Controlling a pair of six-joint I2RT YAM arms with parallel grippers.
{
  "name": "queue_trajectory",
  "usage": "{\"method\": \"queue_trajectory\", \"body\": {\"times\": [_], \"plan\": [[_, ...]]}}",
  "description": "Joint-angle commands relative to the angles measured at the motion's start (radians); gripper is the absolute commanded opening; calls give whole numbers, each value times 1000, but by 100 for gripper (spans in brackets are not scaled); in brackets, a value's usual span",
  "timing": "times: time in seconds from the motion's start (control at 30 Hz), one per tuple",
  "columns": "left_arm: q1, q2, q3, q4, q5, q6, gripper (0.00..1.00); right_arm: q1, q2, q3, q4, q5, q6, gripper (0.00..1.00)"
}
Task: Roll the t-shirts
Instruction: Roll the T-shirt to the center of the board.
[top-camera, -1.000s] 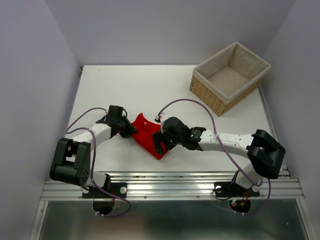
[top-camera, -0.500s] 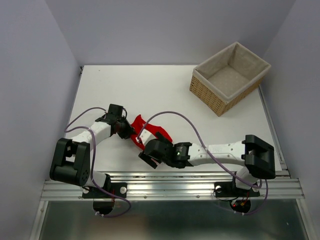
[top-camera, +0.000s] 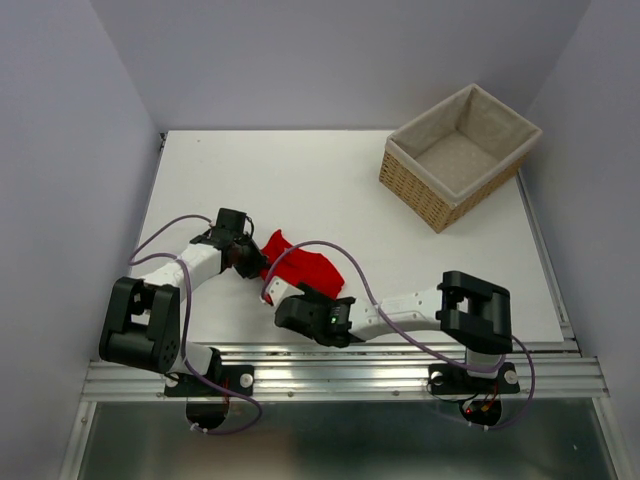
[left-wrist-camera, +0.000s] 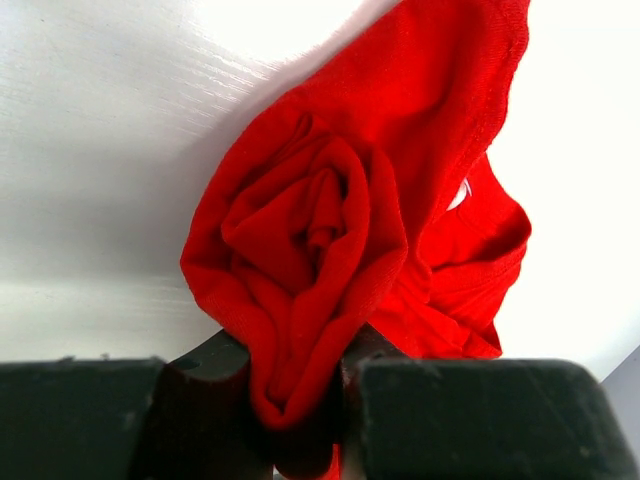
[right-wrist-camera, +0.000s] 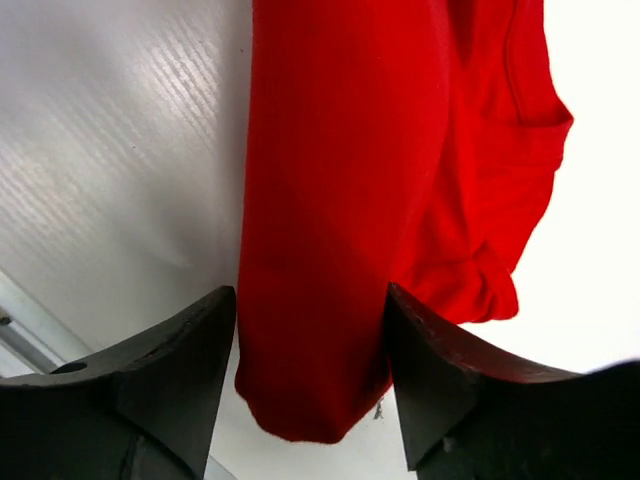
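One red t-shirt (top-camera: 305, 268) lies partly rolled at the bench (top-camera: 300, 180)'s 7 o'clock, long axis 10-to-4 o'clock. Its rolled 10 o'clock end is clenched in the left fingers (left-wrist-camera: 205, 365). The right fingers (right-wrist-camera: 170, 360) flank the other end, but whether they squeeze it is unclear, and the overhead view hides that end.

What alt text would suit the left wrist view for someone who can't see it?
A red t-shirt, its end rolled into a tight spiral, is pinched between two black fingers at the bottom edge, above a white table.
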Motion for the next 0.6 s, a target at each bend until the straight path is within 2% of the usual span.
{"method": "queue_trajectory", "body": {"times": [0.0,0.03,0.07,0.13,0.17,0.23,0.27,0.33,0.4,0.47,0.5,0.57], "plan": [[2,-41,19,-36,-17,23,0,8,19,31,92,65,-14,60],[1,-41,19,-36,-20,24,0,8,24,28,98,71,-11,51],[1,-41,20,-36,-22,26,0,8,32,28,101,78,-6,48],[1,-45,20,-34,-14,32,0,8,38,26,107,93,4,35],[1,-53,17,-24,-10,34,0,8,33,23,118,75,15,20],[2,-61,19,-21,-5,38,1,-15,16,6,130,35,40,1],[1,-62,25,-22,-5,47,7,-24,9,-1,133,6,49,1],[2,-73,42,-37,-17,63,35,-56,-28,-29,153,-95,75,1],[2,-81,54,-47,-27,75,70,-83,-57,-40,159,-212,93,1],[4,-91,68,-60,-34,83,76,-127,-68,-43,158,-302,121,1],[4,-105,83,-65,-37,89,77,-145,-73,-43,156,-395,129,1],[4,-122,109,-82,-50,98,77,-193,-70,-32,147,-474,161,1]]}}
